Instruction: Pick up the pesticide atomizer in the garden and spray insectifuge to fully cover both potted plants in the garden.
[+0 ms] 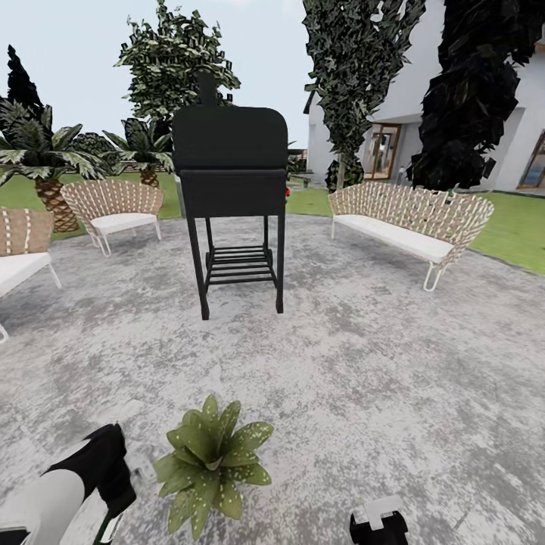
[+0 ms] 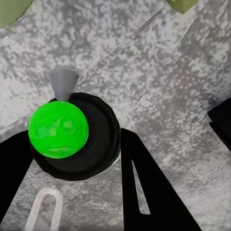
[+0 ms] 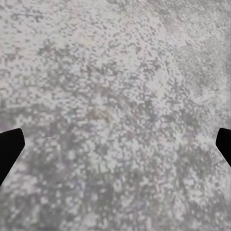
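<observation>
One potted plant, a low rosette of pointed green leaves dotted with pale insectifuge specks, stands on the grey patio just in front of me. My left gripper hangs beside it on its left. In the left wrist view this gripper is shut on the pesticide atomizer, seen end-on as a round black body with a bright green cap and a grey cone nozzle. Leaf tips edge into that view. My right gripper is low to the plant's right, open over bare paving.
A black barbecue grill stands mid-patio ahead. Wicker seats ring the paving: a bench at right, a chair at left, another seat at the far left. Palms, trees, lawn and a white house lie beyond.
</observation>
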Motion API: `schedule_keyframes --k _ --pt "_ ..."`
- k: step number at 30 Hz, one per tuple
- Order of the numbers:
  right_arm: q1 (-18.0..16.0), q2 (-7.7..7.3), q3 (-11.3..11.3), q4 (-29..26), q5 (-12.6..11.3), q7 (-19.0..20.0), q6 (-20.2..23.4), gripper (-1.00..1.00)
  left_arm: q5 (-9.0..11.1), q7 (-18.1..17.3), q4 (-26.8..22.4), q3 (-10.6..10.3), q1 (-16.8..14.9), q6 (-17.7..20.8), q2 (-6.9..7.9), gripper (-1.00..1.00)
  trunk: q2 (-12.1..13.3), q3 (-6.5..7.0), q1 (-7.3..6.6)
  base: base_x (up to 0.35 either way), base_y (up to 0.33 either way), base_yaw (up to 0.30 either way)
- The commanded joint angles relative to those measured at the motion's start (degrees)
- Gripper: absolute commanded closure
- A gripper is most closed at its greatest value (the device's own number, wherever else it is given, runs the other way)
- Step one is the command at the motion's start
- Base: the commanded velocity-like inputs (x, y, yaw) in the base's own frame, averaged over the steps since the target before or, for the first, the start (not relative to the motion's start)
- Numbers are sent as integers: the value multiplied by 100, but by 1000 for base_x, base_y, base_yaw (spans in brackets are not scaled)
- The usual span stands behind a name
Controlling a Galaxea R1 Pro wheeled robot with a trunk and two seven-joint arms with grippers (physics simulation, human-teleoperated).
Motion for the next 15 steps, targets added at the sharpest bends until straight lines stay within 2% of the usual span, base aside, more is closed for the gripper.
schedule_keyframes --k 1,4,7,11,15 --pt "-4 3 -48 6 59 -17 -19 -100 -17 -19 21 43 26 46 -4 100 -2 -5 -1 0 0 0" --pt "-4 3 -48 6 59 -16 -19 -100 96 -2 63 216 124 40 54 100 -2 -5 -1 0 0 0" --pt "-4 3 -48 6 61 -16 -19 -100 125 17 20 545 140 37 125 100 -2 -5 -1 0 0 0" --pt "-4 3 -48 6 60 -16 -19 -100 125 156 11 620 141 36 194 100 -2 -5 -1 0 0 0" --pt "-4 14 -48 6 53 -24 -19 -100 203 377 -15 716 139 50 150 100 -2 -9 -1 0 0 27"
